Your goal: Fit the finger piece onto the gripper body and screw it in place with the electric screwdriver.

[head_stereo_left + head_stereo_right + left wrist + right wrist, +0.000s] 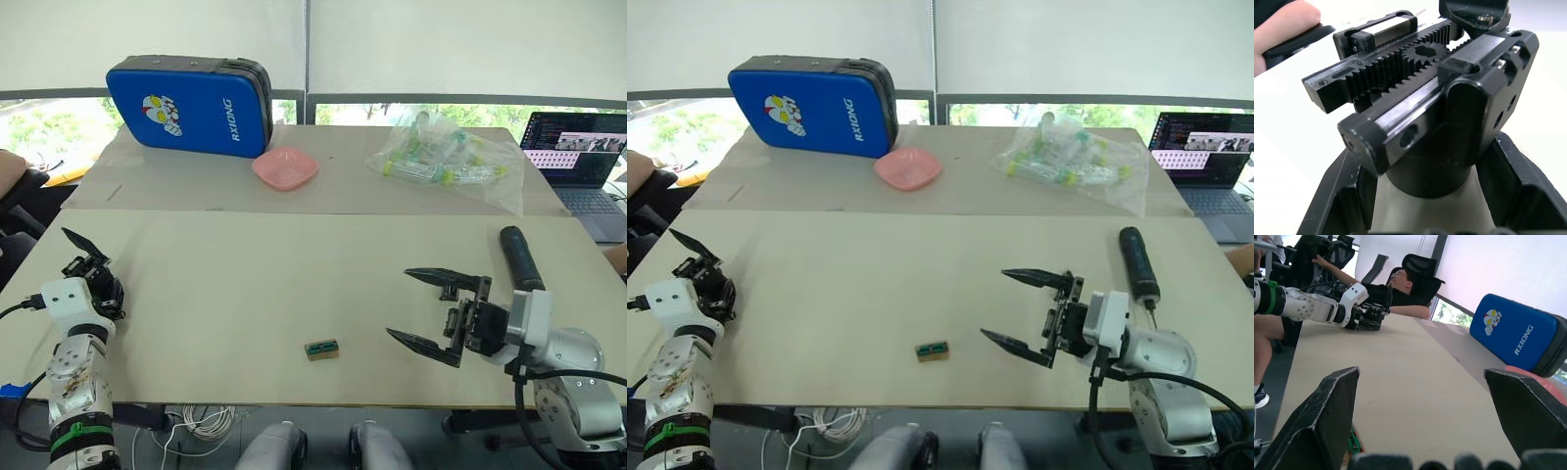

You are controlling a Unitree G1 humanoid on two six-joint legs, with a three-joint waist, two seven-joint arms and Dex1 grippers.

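Black electric screwdriver [1138, 262], one, lay lengthwise on table [882, 284], bit toward robot; right claw [1027, 311] open, left claw [1415, 196] clamped one gripper body [1425, 103].

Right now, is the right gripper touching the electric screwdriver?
Apart. In the right eye view, bare table separates the open right gripper from the electric screwdriver, which lies on the table beyond the gripper's wrist.

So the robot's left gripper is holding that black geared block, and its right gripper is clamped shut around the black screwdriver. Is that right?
Not quite. The right gripper is open and empty; the head views show the electric screwdriver lying on the table behind it. The left gripper does hold the gripper body, as the left wrist view shows.
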